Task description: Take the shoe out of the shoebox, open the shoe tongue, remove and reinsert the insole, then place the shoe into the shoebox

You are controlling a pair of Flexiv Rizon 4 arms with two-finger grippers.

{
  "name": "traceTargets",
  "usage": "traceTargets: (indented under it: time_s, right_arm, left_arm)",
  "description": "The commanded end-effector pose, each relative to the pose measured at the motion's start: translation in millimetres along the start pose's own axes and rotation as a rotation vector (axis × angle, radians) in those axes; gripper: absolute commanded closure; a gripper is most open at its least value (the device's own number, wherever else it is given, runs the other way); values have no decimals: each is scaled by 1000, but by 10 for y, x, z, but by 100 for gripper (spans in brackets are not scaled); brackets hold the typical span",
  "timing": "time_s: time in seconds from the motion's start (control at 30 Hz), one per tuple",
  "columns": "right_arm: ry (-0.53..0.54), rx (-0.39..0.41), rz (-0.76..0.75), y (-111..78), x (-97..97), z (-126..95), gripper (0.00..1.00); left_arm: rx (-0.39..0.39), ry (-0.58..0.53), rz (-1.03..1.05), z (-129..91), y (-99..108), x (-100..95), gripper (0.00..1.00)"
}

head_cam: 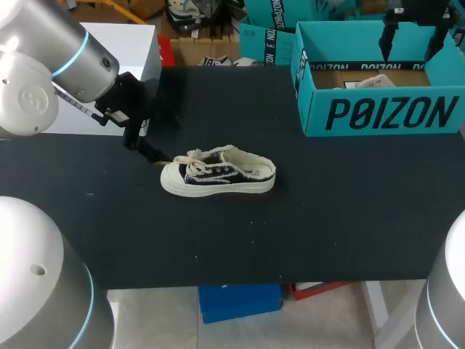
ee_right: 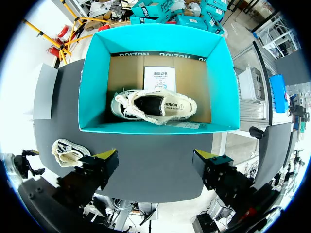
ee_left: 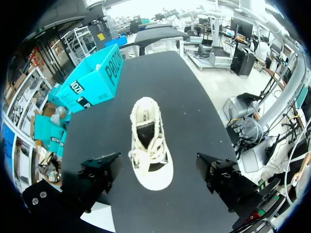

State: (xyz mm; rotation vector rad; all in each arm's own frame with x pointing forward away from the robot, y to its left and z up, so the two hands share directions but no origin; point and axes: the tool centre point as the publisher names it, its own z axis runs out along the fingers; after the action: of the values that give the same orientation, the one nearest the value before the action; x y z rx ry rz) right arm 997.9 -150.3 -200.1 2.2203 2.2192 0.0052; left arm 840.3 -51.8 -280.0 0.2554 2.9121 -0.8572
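one shoe outside shoebox, long axis left-right, toe just beside left gripper, fingers spread, empty; right gripper, likewise spread, over shoebox, farther off.

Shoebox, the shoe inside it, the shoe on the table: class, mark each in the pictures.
shoebox (head_cam: 381, 114), head view, printed front wall.
shoe in the shoebox (ee_right: 154, 106), right wrist view, dark inside.
shoe on the table (head_cam: 218, 174), head view, laced side.

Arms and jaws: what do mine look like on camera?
Left arm and right arm: rounded silver-grey links with light-blue rings at the joints, black hardware at the wrists. Jaws are black blocks with screws; yellow tips show in the right wrist view.
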Motion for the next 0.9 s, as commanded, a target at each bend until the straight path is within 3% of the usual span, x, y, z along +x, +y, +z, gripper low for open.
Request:
traceTargets:
  time_s: [0.03,0.5,0.67,0.9]
  right_arm:
    - [0,2,0,9,1,2,0]
    - [0,2,0,9,1,2,0]
    - [12,-82,-161,-152,284,-207,0]
    - [1,-116,-480,-570,752,-158,0]
  left_arm:
    - [3,-4,3,12,13,7,0]
    - [3,-4,3,12,13,7,0]
    - [3,-4,3,12,13,7,0]
    - [3,-4,3,12,13,7,0]
